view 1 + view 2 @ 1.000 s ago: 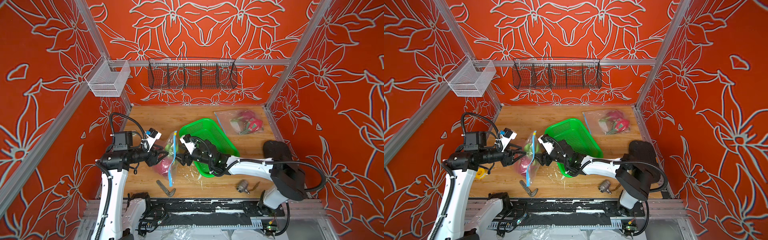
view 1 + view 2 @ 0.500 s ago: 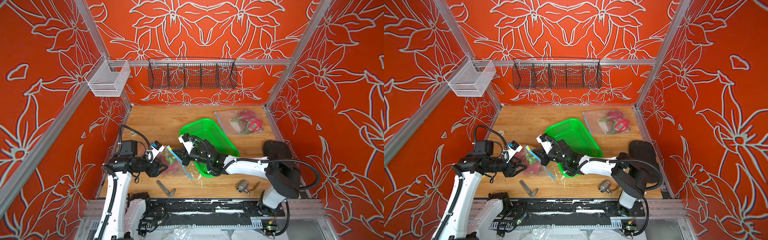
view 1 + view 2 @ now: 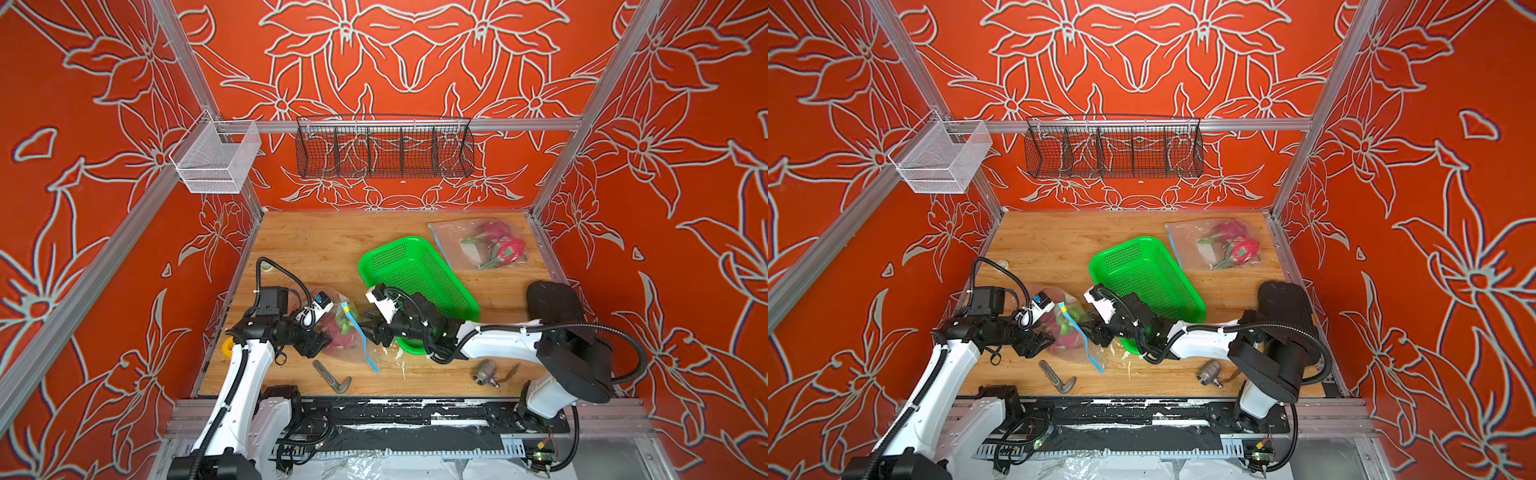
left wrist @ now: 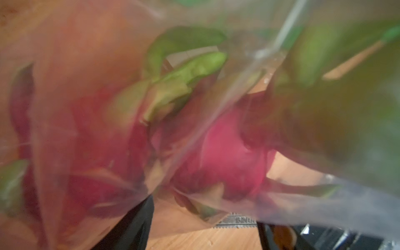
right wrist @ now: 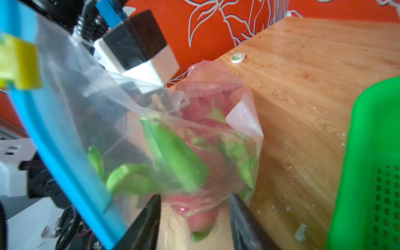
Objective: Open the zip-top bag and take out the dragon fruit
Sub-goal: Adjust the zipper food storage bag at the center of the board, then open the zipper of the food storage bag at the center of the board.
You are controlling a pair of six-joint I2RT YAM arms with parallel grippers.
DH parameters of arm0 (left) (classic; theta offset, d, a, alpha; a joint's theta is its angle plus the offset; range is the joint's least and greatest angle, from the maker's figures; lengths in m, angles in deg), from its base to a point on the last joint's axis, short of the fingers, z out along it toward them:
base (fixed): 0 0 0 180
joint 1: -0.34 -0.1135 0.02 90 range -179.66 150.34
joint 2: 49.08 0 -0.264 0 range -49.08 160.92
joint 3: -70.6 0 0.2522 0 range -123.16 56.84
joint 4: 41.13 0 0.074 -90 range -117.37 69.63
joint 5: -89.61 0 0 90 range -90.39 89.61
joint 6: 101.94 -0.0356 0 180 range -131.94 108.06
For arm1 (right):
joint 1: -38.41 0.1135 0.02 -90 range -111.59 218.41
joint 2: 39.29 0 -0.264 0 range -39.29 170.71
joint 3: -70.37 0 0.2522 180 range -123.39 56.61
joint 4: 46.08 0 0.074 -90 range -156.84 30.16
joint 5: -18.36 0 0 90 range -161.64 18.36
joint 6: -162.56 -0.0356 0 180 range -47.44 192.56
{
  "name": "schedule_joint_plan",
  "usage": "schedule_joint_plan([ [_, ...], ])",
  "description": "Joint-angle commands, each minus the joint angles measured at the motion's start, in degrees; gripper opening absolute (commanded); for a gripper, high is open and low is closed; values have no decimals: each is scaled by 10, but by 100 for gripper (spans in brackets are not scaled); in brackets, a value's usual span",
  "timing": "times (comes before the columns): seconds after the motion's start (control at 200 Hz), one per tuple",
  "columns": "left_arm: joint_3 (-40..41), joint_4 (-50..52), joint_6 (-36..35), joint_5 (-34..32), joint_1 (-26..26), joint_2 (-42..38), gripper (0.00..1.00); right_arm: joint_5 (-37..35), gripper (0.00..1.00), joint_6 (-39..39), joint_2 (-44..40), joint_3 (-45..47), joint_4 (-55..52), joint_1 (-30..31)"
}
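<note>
The clear zip-top bag (image 3: 353, 351) with a blue zip strip (image 3: 365, 345) and yellow slider (image 5: 19, 62) slumps on the table's front left. Magenta dragon fruit (image 3: 340, 332) with green scales sits inside it, also seen as dragon fruit (image 4: 225, 155) and dragon fruit (image 5: 201, 112). My left gripper (image 3: 322, 343) is at the bag's left side, jaws wide apart under the plastic, seen close as the left gripper (image 4: 204, 216). My right gripper (image 3: 370, 332) faces the zip side. The right gripper (image 5: 194, 199) is open, and a bulge of bag and a fruit tip hang between its fingers.
A green plastic basket (image 3: 419, 282) lies just behind my right arm. A second bag (image 3: 453, 237) holding dragon fruit (image 3: 505, 249) is at the back right. Near the front edge lie a metal L-shaped tool (image 3: 332, 376) and a metal fitting (image 3: 484, 372). A white cap (image 3: 266, 268) sits by the left wall.
The bag stood upright between the grippers a second ago and has since sunk onto the table. My left arm has moved toward the front and slightly right. The right arm stayed at the bag's right side.
</note>
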Motion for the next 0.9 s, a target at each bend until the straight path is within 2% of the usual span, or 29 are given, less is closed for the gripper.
schedule_joint_plan([
  [0.0, 24, -76, -31, -21, 5, -19, 67, 83, 63, 46, -7, -4, -13, 18],
  [0.055, 36, -102, -37, -32, 4, -23, 54, 107, 66, 72, -3, -14, -33, 24],
  [0.185, 53, -148, -38, -38, 4, -17, 14, 134, 68, 96, 13, -36, -50, 30],
  [0.245, 53, -158, -32, -29, 4, -12, 4, 139, 68, 98, 25, -46, -47, 31],
  [0.29, 49, -160, -27, -25, 4, -8, 0, 136, 69, 98, 36, -55, -48, 32],
  [0.335, 44, -153, -25, -19, 4, -3, 0, 131, 70, 97, 46, -64, -48, 32],
  [0.365, 39, -144, -28, -17, 4, -1, 0, 123, 75, 96, 54, -69, -46, 33],
  [0.42, 33, -124, -39, -17, 4, 0, 0, 103, 75, 94, 65, -76, -39, 34],
  [0.485, 19, -87, -57, -21, 4, -9, 0, 76, 69, 92, 77, -81, -26, 34],
  [0.535, 3, -50, -72, -25, 2, -17, 0, 49, 60, 89, 83, -84, -19, 34],
  [0.615, -33, 27, -100, -15, -5, -31, 11, 27, 45, 91, 89, -87, -13, 34],
  [0.686, -61, 91, -124, 5, -9, -37, 27, 22, 34, 91, 90, -85, -1, 35],
  [0.826, -80, 168, -136, 91, -8, -48, 62, 44, 25, 89, 95, -93, 12, 38],
  [0.896, -90, 205, -144, 140, -8, -49, 74, 47, 22, 88, 95, -94, 10, 43],
])
